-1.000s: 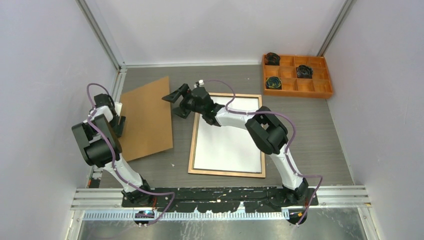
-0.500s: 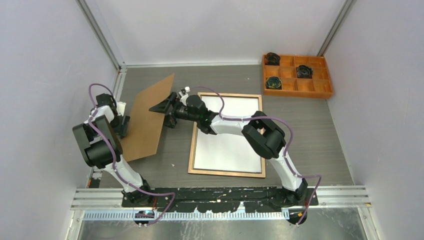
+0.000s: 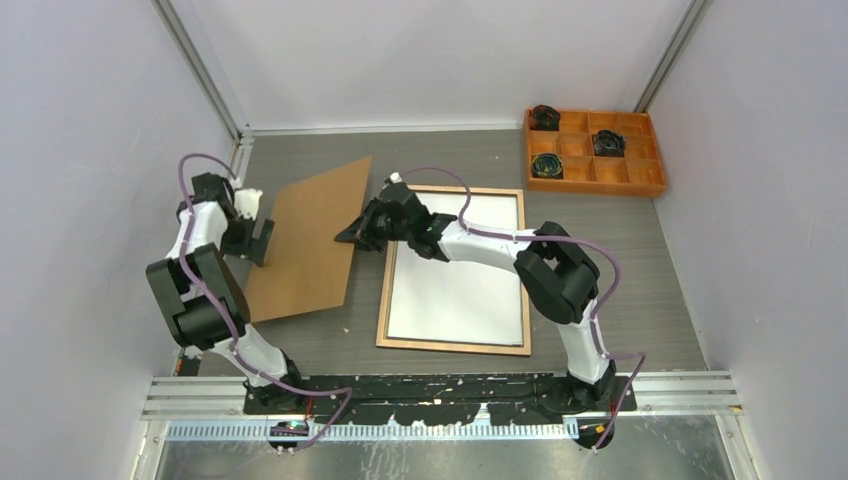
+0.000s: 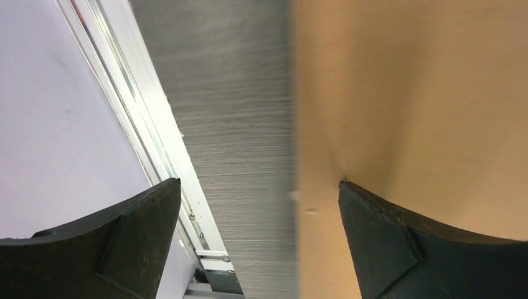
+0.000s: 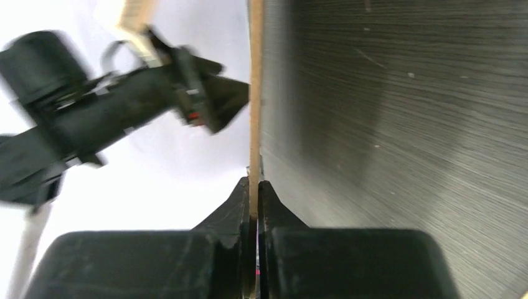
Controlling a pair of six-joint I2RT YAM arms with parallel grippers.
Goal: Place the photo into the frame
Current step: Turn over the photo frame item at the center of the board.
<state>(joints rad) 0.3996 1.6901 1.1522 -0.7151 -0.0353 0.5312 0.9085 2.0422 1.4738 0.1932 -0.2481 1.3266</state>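
You find the photo (image 3: 455, 290), seemingly face down, lying in the frame (image 3: 455, 347). Left of the frame, the right gripper (image 5: 254, 198) pinches the panel (image 3: 305, 240) edge and the left gripper (image 4: 258, 187) gapes empty. The panel is not yet fitted.

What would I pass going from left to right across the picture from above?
First the left gripper, then the brown board, then the right gripper pinching the board's edge, then the frame, then the orange tray.
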